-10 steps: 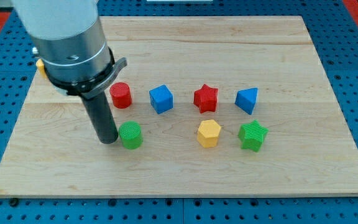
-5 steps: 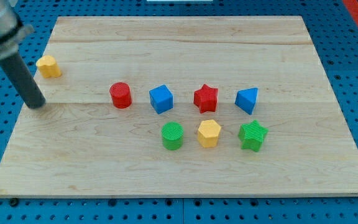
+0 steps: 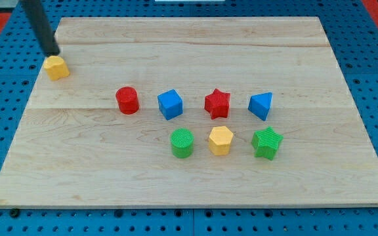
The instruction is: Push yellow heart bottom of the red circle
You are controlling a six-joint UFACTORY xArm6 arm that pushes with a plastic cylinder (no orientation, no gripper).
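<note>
The yellow heart (image 3: 56,67) lies near the board's left edge, toward the view's top. The red circle (image 3: 128,100) stands to its lower right, well apart from it. My tip (image 3: 52,52) is just above the yellow heart, at its upper left, very close to it or touching it. The rod slants up to the view's top left corner.
A blue cube (image 3: 170,104), a red star (image 3: 217,103) and a blue triangular block (image 3: 260,105) line up to the right of the red circle. Below them sit a green circle (image 3: 182,143), a yellow hexagon (image 3: 220,140) and a green star (image 3: 267,143). The wooden board (image 3: 189,183) lies on a blue pegboard.
My tip pushed the green circle to the right, then swept left and up past the yellow heart to its upper side. The heart has shifted slightly to the right.
</note>
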